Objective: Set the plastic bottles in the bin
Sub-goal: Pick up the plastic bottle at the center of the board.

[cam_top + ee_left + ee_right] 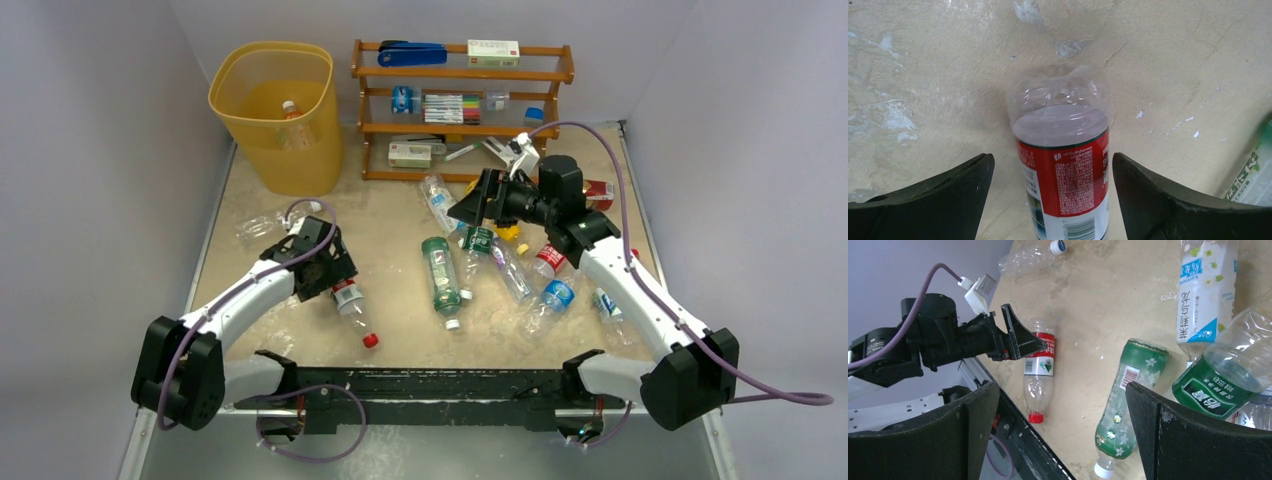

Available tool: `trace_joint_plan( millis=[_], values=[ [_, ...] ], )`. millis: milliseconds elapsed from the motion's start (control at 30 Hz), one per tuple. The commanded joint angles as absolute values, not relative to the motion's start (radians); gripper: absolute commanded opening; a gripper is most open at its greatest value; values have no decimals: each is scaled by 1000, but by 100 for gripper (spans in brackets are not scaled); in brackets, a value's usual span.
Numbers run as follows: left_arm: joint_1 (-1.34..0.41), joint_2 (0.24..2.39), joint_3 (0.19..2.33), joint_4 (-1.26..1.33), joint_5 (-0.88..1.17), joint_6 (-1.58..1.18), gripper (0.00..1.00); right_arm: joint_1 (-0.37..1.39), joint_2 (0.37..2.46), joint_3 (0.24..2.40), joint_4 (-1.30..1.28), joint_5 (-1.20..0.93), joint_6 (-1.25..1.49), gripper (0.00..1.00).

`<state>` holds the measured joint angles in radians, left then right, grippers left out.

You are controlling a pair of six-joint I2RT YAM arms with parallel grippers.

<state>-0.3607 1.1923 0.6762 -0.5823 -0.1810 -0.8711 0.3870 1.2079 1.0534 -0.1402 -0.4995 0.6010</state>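
Left gripper (1053, 159) spread wide, a finger either side of a red-labelled bottle (1064, 185) lying on the table (923, 75), not touching it; right gripper (1062, 390) equally wide, above scattered bottles (1135, 365); bin (300, 165) far left, one bottle (291, 115) inside.

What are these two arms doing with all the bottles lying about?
Two robot arms are clearing plastic bottles off a table into the yellow bin. One bottle lies inside it; many others are scattered on the table. The left gripper is open, straddling a red-labelled bottle without gripping it. The right gripper is open too, above the cluster around the green bottle.
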Motion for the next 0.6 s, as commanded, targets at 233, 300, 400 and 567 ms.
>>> trace_joint_plan(
  millis=[233, 300, 400, 567],
  values=[
    [-395, 1287, 778, -548, -241, -840, 54, 391, 1209, 963, 51, -551, 563, 100],
    [-398, 1297, 790, -544, -229, -833, 44, 391, 1204, 930, 69, -561, 564, 100],
    [-403, 1304, 807, -538, -220, -832, 40, 391, 1188, 888, 105, -575, 573, 100],
    [-403, 1329, 913, -580, -230, -805, 39, 391, 1174, 852, 118, -574, 578, 100]
  ],
)
